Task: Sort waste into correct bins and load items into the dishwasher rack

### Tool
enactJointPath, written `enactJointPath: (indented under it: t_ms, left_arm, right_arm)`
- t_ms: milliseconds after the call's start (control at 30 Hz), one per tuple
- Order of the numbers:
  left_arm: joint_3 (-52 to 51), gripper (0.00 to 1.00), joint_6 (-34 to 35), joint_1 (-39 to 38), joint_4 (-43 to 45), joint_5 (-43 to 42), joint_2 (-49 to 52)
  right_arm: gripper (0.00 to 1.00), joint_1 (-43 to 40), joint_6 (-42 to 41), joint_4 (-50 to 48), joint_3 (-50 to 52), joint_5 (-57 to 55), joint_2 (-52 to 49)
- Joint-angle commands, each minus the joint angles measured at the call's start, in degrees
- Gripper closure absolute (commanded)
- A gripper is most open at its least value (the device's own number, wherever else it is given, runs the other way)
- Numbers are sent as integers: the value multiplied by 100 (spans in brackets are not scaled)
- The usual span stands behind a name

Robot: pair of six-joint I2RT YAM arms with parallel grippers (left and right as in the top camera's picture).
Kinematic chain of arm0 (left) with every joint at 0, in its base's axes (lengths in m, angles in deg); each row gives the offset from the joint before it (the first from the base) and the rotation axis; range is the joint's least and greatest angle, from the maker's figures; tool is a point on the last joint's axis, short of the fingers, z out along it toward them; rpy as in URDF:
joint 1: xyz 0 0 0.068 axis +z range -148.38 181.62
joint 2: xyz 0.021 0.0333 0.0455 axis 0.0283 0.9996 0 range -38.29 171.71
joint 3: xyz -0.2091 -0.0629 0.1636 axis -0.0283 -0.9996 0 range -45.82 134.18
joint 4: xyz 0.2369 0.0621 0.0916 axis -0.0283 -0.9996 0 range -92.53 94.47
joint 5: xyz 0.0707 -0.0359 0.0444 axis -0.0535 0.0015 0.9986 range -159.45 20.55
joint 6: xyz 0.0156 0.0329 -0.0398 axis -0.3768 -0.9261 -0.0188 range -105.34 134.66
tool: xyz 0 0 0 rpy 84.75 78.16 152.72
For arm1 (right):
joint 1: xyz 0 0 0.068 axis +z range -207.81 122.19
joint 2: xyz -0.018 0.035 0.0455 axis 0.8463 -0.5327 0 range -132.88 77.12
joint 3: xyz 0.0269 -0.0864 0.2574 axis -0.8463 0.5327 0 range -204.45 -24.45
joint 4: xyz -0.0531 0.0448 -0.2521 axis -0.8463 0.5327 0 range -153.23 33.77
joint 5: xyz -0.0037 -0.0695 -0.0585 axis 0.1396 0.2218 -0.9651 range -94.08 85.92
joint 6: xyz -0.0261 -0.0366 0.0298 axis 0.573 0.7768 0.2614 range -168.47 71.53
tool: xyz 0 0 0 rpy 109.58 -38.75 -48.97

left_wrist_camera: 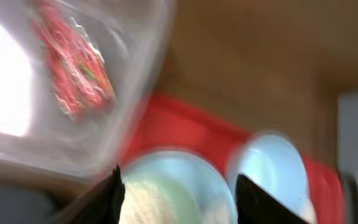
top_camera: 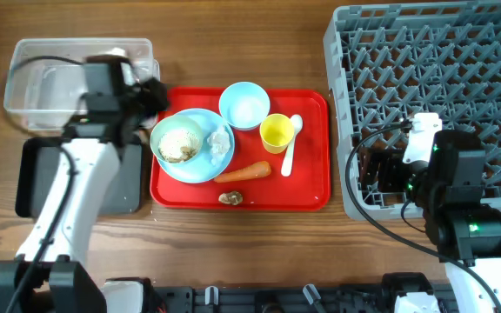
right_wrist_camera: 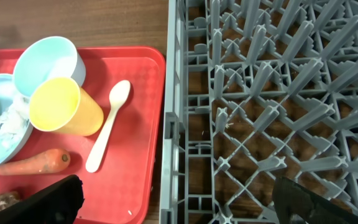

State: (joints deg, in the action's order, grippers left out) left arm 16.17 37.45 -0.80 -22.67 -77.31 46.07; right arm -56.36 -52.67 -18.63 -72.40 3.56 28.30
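Note:
On the red tray, a light blue plate (top_camera: 200, 165) holds a bowl of whitish rice scraps (top_camera: 178, 142) and a white tissue (top_camera: 220, 143). An empty bowl (top_camera: 244, 104), yellow cup (top_camera: 276, 132), white spoon (top_camera: 290, 143), carrot (top_camera: 243, 172) and brown lump (top_camera: 230, 198) lie beside it. My left gripper (top_camera: 150, 96) is open and empty between the clear tub (top_camera: 42, 87) and the plate. The left wrist view is blurred and shows the red-and-white wrapper (left_wrist_camera: 73, 68) inside the tub. My right gripper (right_wrist_camera: 179, 205) is open and empty over the grey rack's (top_camera: 433, 87) left wall.
The black tray (top_camera: 42, 187) lies at the left, below the tub and partly under my left arm. The red tray (top_camera: 307, 187) sits between the black tray and the rack. Bare wood runs along the table's front.

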Motion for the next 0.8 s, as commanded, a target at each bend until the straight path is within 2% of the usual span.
enactJointPath:
  t_ms: [0, 333, 600, 767]
  left_arm:
    - [-72, 41, -142, -743, -684, -409, 109]
    - [-236, 39, -157, -2057, -612, 461, 787]
    - [-236, 41, -157, -2352, -522, 1106, 1530]
    - [-236, 42, -155, -2352, -348, 1353, 1602]
  right_arm:
    - [0, -2, 76, -22, -133, -76, -15]
    - [0, -2, 57, -13, -133, -76, -15]
    - [0, -2, 59, -13, -133, -76, -15]
    - [0, -2, 57, -15, -133, -76, -17]
